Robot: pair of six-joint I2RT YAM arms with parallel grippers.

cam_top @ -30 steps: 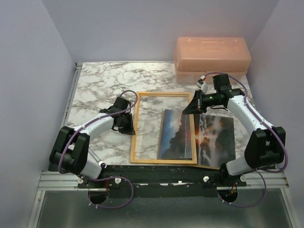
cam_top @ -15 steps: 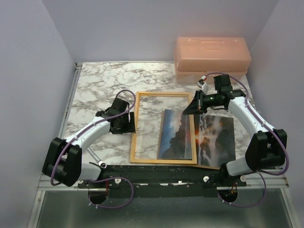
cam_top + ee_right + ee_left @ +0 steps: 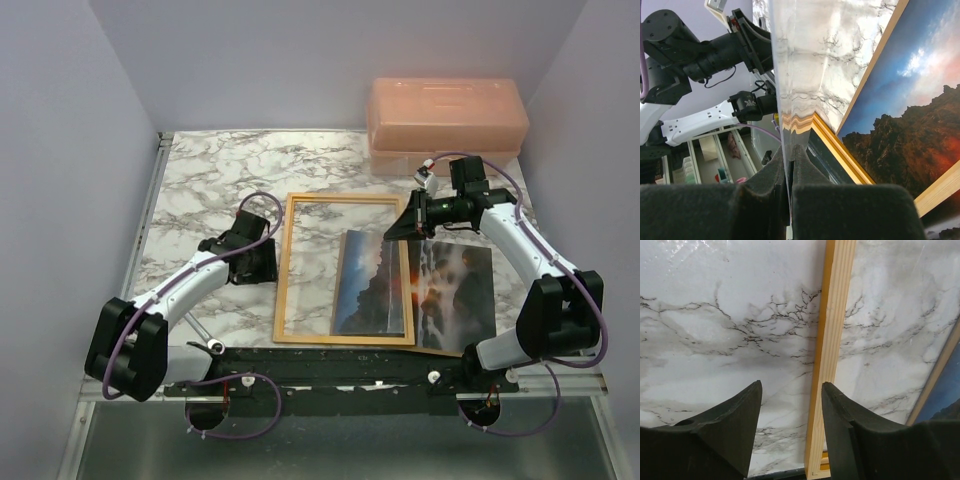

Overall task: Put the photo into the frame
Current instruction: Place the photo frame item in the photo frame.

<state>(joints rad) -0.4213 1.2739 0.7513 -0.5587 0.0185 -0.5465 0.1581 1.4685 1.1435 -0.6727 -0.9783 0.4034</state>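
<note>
The orange wooden frame [image 3: 283,270] lies flat mid-table. The photo [image 3: 460,285], a red sun over dark rocks, lies under the frame's right rail, half inside it and half on the marble. My right gripper [image 3: 405,226] is shut on the edge of a clear sheet [image 3: 805,60], holding that edge tilted up over the frame's right side; the photo [image 3: 920,100] and a frame rail [image 3: 840,150] show beyond it. My left gripper [image 3: 262,258] is open at the frame's left rail [image 3: 832,340], which runs just inside the right finger [image 3: 840,430] without being squeezed.
A pink translucent plastic box [image 3: 447,112] stands at the back right, just behind the right arm. A metal rail [image 3: 150,200] runs along the table's left edge, with walls close on three sides. Bare marble [image 3: 215,175] lies left of and behind the frame.
My left gripper has opened off the frame's left rail and its arm has swung slightly left. The right arm and the clear sheet have not moved.
</note>
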